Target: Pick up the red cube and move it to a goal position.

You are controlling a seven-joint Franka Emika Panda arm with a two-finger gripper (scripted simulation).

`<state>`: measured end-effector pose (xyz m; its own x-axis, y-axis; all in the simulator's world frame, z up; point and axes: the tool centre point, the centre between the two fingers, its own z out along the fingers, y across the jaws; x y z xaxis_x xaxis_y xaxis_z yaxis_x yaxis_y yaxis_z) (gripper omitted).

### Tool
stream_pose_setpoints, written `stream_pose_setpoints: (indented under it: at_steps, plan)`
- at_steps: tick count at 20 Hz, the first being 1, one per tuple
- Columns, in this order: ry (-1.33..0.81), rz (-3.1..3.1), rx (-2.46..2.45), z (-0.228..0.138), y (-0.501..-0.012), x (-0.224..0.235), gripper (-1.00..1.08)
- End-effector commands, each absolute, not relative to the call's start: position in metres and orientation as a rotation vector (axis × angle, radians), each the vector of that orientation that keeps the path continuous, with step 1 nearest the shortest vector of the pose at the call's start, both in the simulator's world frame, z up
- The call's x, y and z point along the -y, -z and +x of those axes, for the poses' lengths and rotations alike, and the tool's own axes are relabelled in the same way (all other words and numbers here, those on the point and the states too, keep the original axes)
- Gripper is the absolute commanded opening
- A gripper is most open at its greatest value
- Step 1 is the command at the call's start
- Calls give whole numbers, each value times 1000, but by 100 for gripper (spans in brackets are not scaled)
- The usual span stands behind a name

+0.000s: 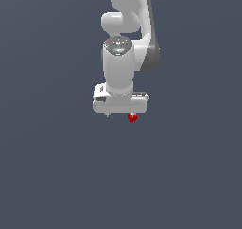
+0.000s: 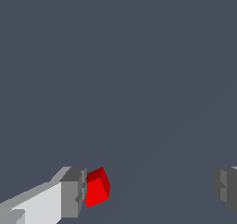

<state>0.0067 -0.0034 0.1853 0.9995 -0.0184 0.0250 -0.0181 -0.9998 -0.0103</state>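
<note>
The white arm point(image 1: 124, 57) is reaching down out of the top of the exterior view, its wrist pointing straight toward the flat grey floor point(image 1: 52, 176), and the gripper point(image 1: 120, 114) is hanging at the end of it with its broad white body facing me. Its jaws are standing wide apart: in the wrist view one grey finger pad point(image 2: 74, 192) is sitting at one side of the picture and the other finger point(image 2: 226, 187) is showing far across at the opposite edge, with nothing but the red cube and grey floor lying between them. The red cube point(image 1: 132, 117) is peeking out just under the gripper body toward the exterior view's right, a tiny bright block, much smaller than the hand above it. From the wrist camera the cube point(image 2: 96, 187) is sitting tilted, right up against the inner face of the nearer finger pad, touching it or all but touching it; I cannot tell which. It is lying well away from the other finger, so it is sitting off to one side of the gap and the jaws are not clamping it. Whether the cube is resting on the floor I cannot tell.
</note>
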Motion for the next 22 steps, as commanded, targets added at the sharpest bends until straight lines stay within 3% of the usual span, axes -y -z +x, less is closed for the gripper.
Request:
stream_pose_setpoints:
  at_steps: [1,11,22]
  plan:
    - [39,-3131,-29,7,-185,3,100]
    - [33,-3132,74,-8,-160,-11,100]
    - [14,-3110,395,-59,-78,-48,100]
